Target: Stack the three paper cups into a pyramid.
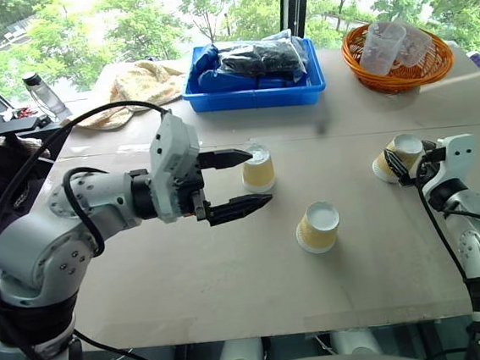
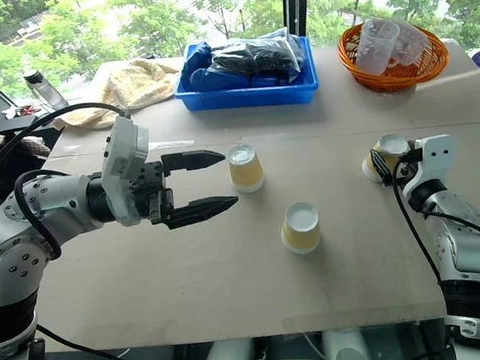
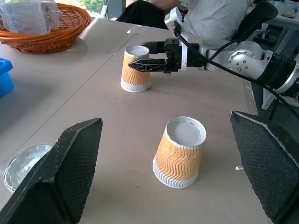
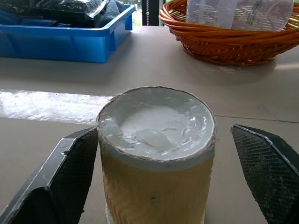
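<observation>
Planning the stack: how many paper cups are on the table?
3, all upside down and apart: one beside the left gripper, one mid-table, one between the right gripper's open fingers.

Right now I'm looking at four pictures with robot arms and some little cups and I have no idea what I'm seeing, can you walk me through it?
This is a two-armed humanoid robot at a table. Two pictures come from cameras in its head, looking down over its arms. The other two come from cameras on its wrists, looking out between each gripper's two black fingers.

Three paper cups stand upside down and apart: a far cup, a near cup and a right cup. None is stacked.

The left gripper is open beside the far cup, holding nothing. The right gripper is open with its fingers on either side of the right cup, not closed on it.

At the back are a blue bin, an orange basket and a cloth.
</observation>
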You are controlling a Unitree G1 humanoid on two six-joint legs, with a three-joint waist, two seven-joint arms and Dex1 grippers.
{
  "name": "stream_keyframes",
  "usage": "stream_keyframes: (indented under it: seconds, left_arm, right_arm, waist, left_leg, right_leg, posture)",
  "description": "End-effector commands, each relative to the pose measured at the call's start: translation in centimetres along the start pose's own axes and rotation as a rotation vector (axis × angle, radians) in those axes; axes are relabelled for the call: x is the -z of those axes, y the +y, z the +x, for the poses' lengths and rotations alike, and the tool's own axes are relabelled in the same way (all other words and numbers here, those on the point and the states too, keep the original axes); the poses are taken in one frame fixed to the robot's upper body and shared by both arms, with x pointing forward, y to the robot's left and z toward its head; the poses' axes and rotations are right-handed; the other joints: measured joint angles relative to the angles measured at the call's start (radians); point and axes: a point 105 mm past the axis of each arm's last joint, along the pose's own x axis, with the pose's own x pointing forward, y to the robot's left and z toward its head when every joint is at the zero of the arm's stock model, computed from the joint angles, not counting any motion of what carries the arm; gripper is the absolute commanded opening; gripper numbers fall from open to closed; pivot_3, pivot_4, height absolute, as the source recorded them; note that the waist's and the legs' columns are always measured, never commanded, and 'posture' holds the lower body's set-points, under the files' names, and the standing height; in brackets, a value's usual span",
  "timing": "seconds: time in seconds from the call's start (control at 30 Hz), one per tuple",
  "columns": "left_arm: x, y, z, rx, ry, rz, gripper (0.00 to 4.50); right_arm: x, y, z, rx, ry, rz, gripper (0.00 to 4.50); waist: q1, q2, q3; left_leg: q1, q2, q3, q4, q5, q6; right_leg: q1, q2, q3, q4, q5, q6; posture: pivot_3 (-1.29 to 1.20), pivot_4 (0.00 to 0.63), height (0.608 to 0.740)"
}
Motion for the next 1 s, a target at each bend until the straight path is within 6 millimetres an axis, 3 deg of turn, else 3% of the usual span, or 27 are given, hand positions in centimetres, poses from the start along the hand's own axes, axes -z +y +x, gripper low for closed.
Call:
stream_keyframes:
  seconds: [0.03, 0.17, 0.2, 0.33, 0.43, 0.73, 1.0]
  left_arm:
    - [-0.6, -0.2, -0.4, -0.007, 0.001, 0.042, 4.50]
    - [-0.5, -0.2, -0.4, -0.006, 0.005, 0.042, 4.50]
    - [-0.5, -0.1, -0.4, -0.006, 0.007, 0.044, 4.50]
    - [-0.4, -0.1, -0.5, -0.003, 0.010, 0.045, 4.50]
    - [-0.2, -0.1, -0.8, 0.001, 0.019, 0.046, 4.50]
    - [1.0, -0.2, -1.6, 0.006, 0.050, 0.037, 4.50]
    - [1.4, 0.0, -1.8, -0.001, 0.064, 0.040, 4.50]
  right_arm:
    - [-1.5, -0.4, 0.2, 0.012, -0.053, -0.019, 3.94]
    - [-1.7, -0.4, 0.1, 0.002, -0.060, -0.023, 2.35]
    - [-1.9, -0.3, 0.1, 0.000, -0.070, -0.026, 2.20]
    - [-2.8, 0.8, -0.6, -0.087, -0.108, -0.052, 2.20]
    - [-2.7, 2.1, -2.6, -0.227, -0.102, -0.062, 2.20]
    - [-0.2, 8.4, -8.9, -0.662, 0.057, -0.058, 2.20]
    - [1.5, 11.4, -10.6, -0.788, 0.121, -0.028, 2.20]
  waist:
    - [-0.003, 0.000, 0.000]
    - [-0.006, 0.000, 0.000]
    - [-0.007, 0.000, 0.000]
    - [-0.007, 0.000, 0.000]
    - [-0.003, 0.001, 0.000]
    - [-0.008, 0.000, 0.001]
    - [-0.005, -0.002, 0.000]
  left_leg:
    - [0.000, 0.000, 0.000, 0.000, 0.000, 0.000]
    - [0.000, 0.000, 0.000, 0.000, 0.000, 0.000]
    - [0.000, 0.000, 0.000, 0.000, 0.000, 0.000]
    - [0.000, 0.000, 0.000, 0.000, 0.000, 0.000]
    - [-0.001, 0.001, -0.001, 0.000, 0.000, 0.000]
    - [0.001, 0.002, 0.000, 0.000, 0.000, 0.000]
    - [0.001, 0.002, -0.001, 0.002, 0.000, 0.000]
  right_leg:
    - [0.000, 0.000, 0.000, 0.000, 0.000, 0.000]
    - [0.000, 0.000, 0.000, 0.000, 0.000, 0.000]
    - [0.000, 0.000, 0.000, 0.000, 0.000, 0.000]
    - [0.000, 0.000, 0.000, 0.000, 0.000, 0.000]
    - [0.000, 0.000, -0.001, 0.000, 0.000, 0.000]
    - [0.000, 0.000, 0.000, -0.001, -0.002, -0.002]
    - [0.000, 0.000, 0.000, 0.003, -0.005, 0.000]
  posture:
    - [0.00, 0.150, 0.733]
    - [0.00, 0.150, 0.733]
    - [0.00, 0.150, 0.733]
    - [0.00, 0.150, 0.733]
    - [0.00, 0.150, 0.733]
    - [0.00, 0.150, 0.733]
    - [0.00, 0.150, 0.733]
